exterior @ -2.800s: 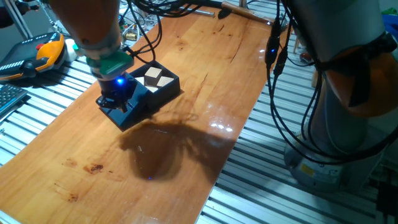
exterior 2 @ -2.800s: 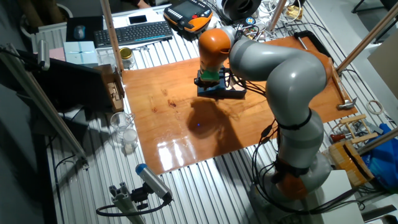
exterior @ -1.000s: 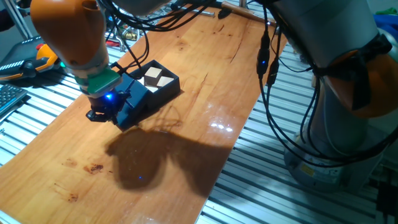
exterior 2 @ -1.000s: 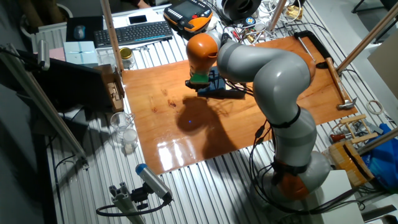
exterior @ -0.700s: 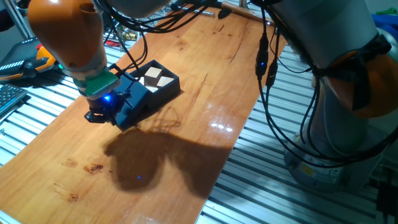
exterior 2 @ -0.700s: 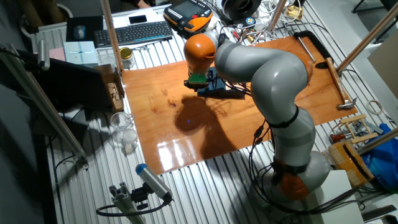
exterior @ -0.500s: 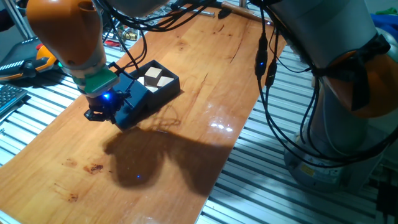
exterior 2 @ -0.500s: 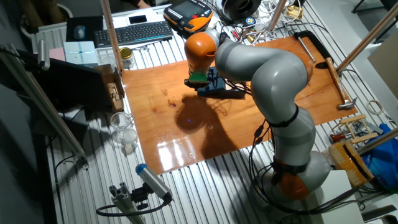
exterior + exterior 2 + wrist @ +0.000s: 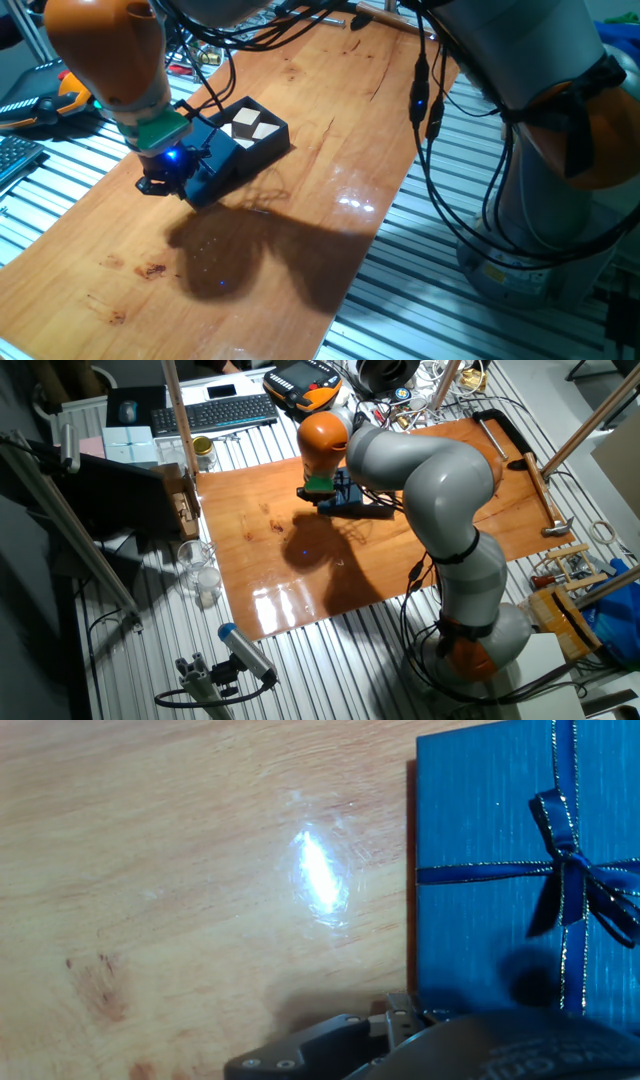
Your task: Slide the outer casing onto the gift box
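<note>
item 1: surface (image 9: 330, 130), a wooden board on a slatted metal frame. bright glare patch near its middle in one fixed view; the hand view shows a glare spot too.

item 2: outer casing (image 9: 500, 870), dark navy sleeve w/ a thin ribbon bow (image 9: 575, 880) on its top face. in one fixed view we see it (image 9: 215, 165) at the near-left end of the gift box, partly slid over it, tilted, one end propped on the box. in the other fixed view it (image 9: 352, 505) sits just beside the arm's wrist, details too small to read.

item 3: gift box (image 9: 255, 132), dark navy low tray, its far end sticking out of the casing. tan and white square pieces (image 9: 250, 125) show in the uncovered part.

item 4: gripper (image 9: 165, 182), on the orange-and-grey arm, w/ a green ring and a blue light above it. it sits low at the casing's near-left edge, touching or v. close to it; we cannot tell which. state of the fingers: we cannot tell, as the wrist hides them in both fixed views and the hand view shows only a dark housing at the bottom edge.

item 5: misc. off the board: an orange-and-black handheld pendant (image 9: 70, 85) at left, a keyboard (image 9: 215, 410) at the far side, cables (image 9: 440, 150) hanging beside the arm's base.
</note>
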Robot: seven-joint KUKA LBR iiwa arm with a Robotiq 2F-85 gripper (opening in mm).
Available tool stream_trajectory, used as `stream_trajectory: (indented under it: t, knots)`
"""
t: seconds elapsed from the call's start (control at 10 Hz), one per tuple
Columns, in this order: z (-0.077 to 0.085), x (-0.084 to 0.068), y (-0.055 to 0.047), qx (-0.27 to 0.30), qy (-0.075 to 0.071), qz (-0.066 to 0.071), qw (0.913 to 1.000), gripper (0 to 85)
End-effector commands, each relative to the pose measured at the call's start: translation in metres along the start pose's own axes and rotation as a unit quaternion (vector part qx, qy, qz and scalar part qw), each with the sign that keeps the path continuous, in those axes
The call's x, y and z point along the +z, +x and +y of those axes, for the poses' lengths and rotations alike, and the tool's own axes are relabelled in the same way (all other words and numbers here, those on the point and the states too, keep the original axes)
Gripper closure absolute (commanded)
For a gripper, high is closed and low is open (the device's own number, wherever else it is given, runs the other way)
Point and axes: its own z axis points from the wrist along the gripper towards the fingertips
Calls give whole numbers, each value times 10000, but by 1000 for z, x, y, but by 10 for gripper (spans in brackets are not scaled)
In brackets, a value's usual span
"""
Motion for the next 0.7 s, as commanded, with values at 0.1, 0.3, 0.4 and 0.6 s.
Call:
stream_trajectory:
  t: [0.1, 0.3, 0.4, 0.6]
  knots:
    - [0, 0, 0, -115, -23, 165, 9998, 850]
    - [0, 0, 0, -198, -39, 169, 9997, 850]
    - [0, 0, 0, -264, 19, 152, 9995, 850]
    - [0, 0, 0, -262, 5, 219, 9994, 850]
